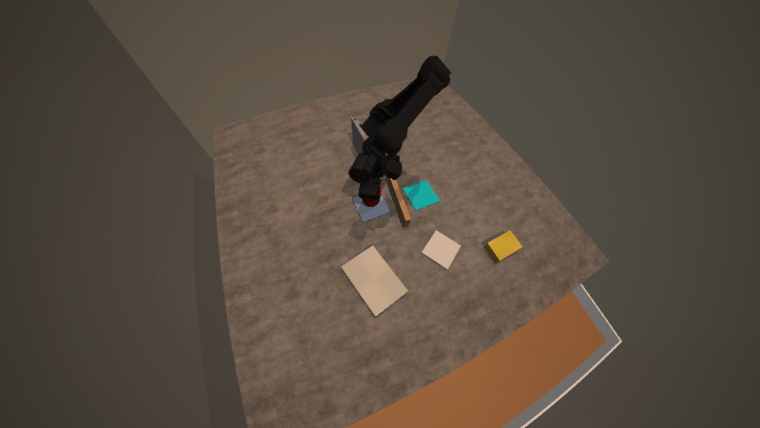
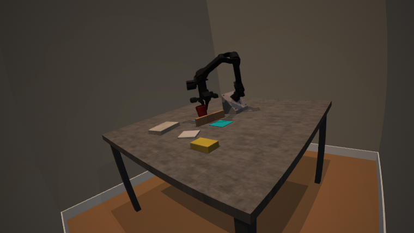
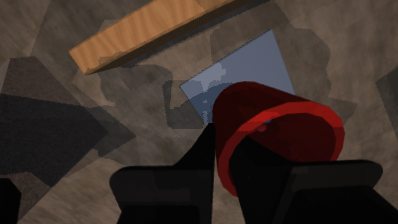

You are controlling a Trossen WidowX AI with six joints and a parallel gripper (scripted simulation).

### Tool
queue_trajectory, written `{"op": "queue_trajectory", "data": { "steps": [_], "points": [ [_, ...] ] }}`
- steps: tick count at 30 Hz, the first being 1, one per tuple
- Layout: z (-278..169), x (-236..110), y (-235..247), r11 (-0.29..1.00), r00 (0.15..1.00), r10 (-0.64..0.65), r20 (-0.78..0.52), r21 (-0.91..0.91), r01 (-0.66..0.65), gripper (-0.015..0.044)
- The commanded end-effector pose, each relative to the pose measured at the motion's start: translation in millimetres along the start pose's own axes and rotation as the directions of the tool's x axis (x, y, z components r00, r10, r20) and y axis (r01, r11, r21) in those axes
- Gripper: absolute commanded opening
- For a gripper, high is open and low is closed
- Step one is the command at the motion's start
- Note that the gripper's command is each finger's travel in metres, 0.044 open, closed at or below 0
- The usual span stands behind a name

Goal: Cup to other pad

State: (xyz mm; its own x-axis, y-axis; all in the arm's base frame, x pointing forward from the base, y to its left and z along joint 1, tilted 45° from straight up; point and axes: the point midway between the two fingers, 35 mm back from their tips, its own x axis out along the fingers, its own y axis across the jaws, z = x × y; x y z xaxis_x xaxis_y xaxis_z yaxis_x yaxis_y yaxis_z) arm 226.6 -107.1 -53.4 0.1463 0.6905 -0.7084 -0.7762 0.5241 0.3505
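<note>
Top view: the gripper (image 1: 370, 195) stood over the blue-grey pad (image 1: 371, 209), covering most of the red cup (image 1: 371, 200). A wooden bar (image 1: 398, 202) lay between that pad and the teal pad (image 1: 421, 194).

Exterior view: the cup (image 2: 201, 110) hung upright at the fingertips, behind the bar (image 2: 209, 117).

Wrist view: the fingers were clamped on the cup's (image 3: 280, 125) rim wall, over the blue-grey pad (image 3: 245, 75).
</note>
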Motion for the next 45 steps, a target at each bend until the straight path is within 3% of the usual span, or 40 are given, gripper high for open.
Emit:
{"op": "queue_trajectory", "data": {
  "steps": [1,11,33,45],
  "points": [
    [0.4,-16.7,-2.2,1.000,1.000,-0.013,-0.006,-0.009,0.013,0.0000],
    [-0.5,-51.7,0.1,1.000,1.000,-0.012,-0.003,-0.007,0.012,0.0000],
    [-0.4,-49.7,0.6,1.000,1.000,-0.010,0.003,0.000,0.010,0.0000],
    [20.9,-49.5,8.3,1.000,1.000,-0.011,0.000,-0.004,0.011,0.0000]
  ]
}}
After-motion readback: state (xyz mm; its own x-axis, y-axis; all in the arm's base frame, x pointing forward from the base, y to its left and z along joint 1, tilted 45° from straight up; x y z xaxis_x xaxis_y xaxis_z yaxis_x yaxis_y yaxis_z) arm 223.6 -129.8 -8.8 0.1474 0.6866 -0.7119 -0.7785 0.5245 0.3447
